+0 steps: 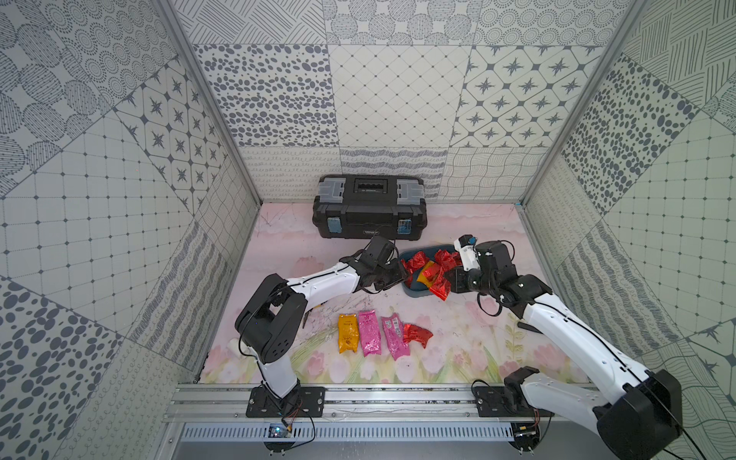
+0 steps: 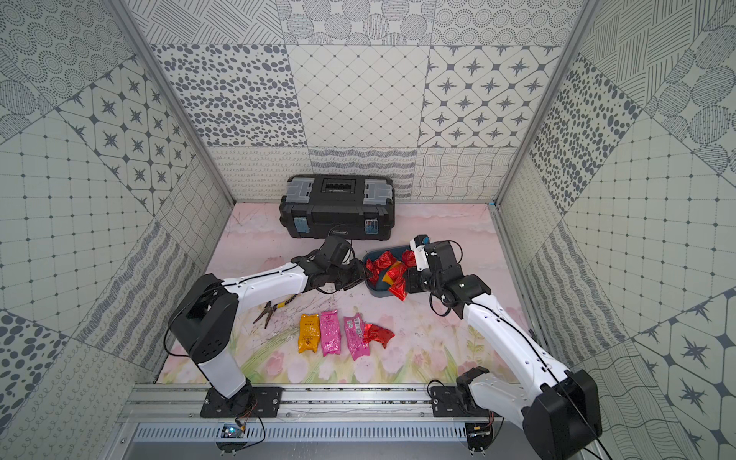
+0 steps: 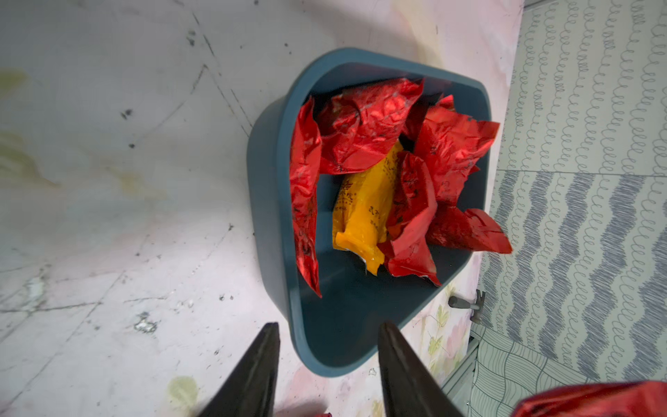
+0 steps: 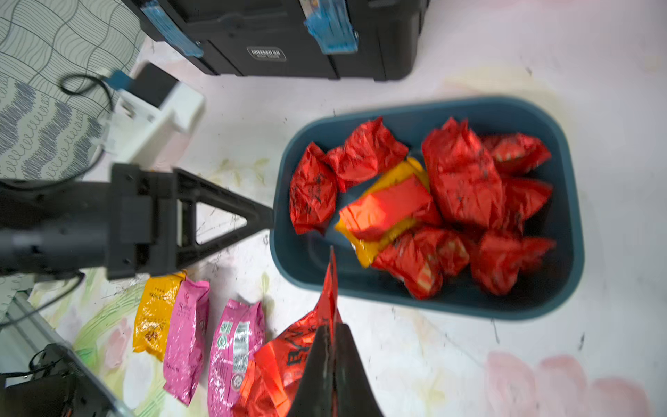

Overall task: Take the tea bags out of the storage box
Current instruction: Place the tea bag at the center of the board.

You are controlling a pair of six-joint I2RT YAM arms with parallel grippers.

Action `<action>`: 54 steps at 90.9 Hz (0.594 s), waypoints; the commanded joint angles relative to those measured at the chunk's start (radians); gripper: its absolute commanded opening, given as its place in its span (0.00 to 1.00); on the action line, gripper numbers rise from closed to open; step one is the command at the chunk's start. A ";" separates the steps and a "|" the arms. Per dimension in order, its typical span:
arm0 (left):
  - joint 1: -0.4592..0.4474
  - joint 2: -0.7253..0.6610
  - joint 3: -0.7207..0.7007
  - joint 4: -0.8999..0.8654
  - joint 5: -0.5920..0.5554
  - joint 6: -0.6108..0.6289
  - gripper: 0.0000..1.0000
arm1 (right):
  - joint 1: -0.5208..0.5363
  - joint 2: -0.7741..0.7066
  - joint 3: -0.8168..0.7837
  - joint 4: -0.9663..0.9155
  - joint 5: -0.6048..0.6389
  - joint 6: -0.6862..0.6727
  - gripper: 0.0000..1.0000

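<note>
The teal storage box (image 1: pixel 414 294) (image 3: pixel 274 202) (image 4: pixel 570 231) holds several crinkled red tea bags (image 1: pixel 414 261) (image 3: pixel 364 126) (image 4: pixel 462 177) and one orange-yellow tea bag (image 3: pixel 361 209) (image 4: pixel 364 249). My left gripper (image 1: pixel 400 275) (image 3: pixel 329 326) is open, its fingers either side of the box's near rim. Just over the box's front right edge, my right gripper (image 1: pixel 447 284) (image 4: pixel 330 326) is shut on a red tea bag (image 1: pixel 440 290) (image 4: pixel 288 364). Out on the mat lie an orange-yellow bag (image 1: pixel 347 332), two pink bags (image 1: pixel 369 332) (image 1: pixel 394 336) and a red bag (image 1: pixel 416 334).
A black toolbox (image 1: pixel 369 207) with blue latches stands against the back wall, just behind the box. Pliers (image 2: pixel 275 310) lie on the mat under my left forearm. Patterned walls close in on three sides, and a metal rail (image 1: pixel 378 398) runs along the front.
</note>
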 commanded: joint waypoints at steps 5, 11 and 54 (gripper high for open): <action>0.000 -0.119 -0.050 -0.087 -0.144 0.025 0.51 | -0.004 -0.076 -0.121 -0.085 -0.011 0.200 0.05; 0.001 -0.145 -0.061 -0.094 -0.161 0.025 0.51 | -0.003 -0.092 -0.178 -0.055 -0.006 0.248 0.05; 0.002 -0.242 -0.129 -0.079 -0.126 0.049 0.56 | -0.016 0.057 -0.362 0.263 -0.064 0.339 0.24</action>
